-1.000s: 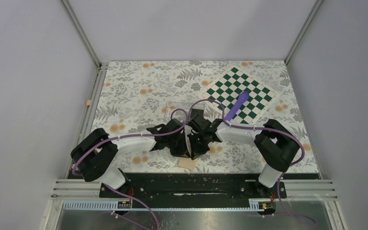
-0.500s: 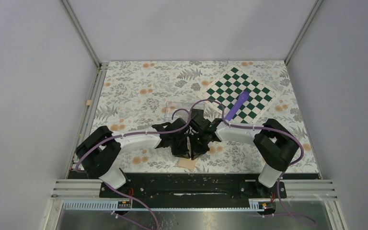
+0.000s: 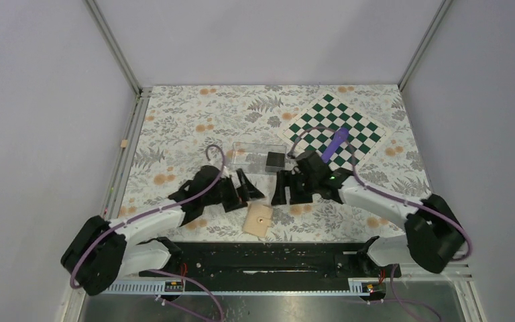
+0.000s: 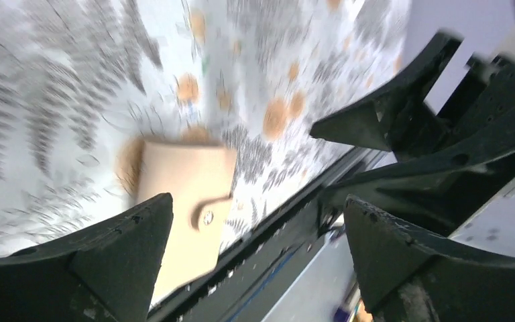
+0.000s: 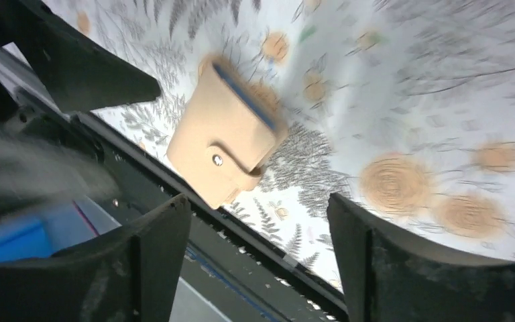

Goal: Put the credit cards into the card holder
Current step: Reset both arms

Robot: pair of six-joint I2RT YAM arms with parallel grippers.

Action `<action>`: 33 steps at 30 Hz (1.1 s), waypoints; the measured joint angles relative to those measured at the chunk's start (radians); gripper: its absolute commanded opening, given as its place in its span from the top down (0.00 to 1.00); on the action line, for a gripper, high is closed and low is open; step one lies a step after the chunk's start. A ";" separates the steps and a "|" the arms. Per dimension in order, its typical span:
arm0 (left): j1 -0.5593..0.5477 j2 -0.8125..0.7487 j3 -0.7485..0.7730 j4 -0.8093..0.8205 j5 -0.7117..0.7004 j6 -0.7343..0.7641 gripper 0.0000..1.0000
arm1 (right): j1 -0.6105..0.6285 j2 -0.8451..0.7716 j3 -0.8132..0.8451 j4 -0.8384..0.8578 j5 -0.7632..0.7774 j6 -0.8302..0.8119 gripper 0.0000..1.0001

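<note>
Tan card holder (image 3: 259, 219) lies snapped shut, so cards prob. inside. L gripper (image 3: 251, 188) & R gripper (image 3: 285, 194) hang just behind it, either side, both spread wide, empty.

Right gripper (image 5: 258, 208) spread above closed card holder (image 5: 226, 137), nothing held.
The tan card holder lies flat on the floral tablecloth (image 5: 402, 87), folded, flap closed with a small round snap (image 5: 217, 160), and a blue edge shows along its upper side. It sits just beside the black rail (image 5: 255, 265) at the table's edge. The two dark fingers (image 5: 154, 261) are in the lower corners, well apart, with nothing between them. A dark pointed shape (image 5: 74, 67) sits top left; unclear what it belongs to. A blue patch (image 5: 13, 241) lower left is too blurred to identify.
</note>
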 measured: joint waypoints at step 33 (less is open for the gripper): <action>0.573 -0.005 -0.185 0.517 -0.494 0.964 0.01 | -0.664 -0.235 -0.472 0.766 0.589 -0.532 0.02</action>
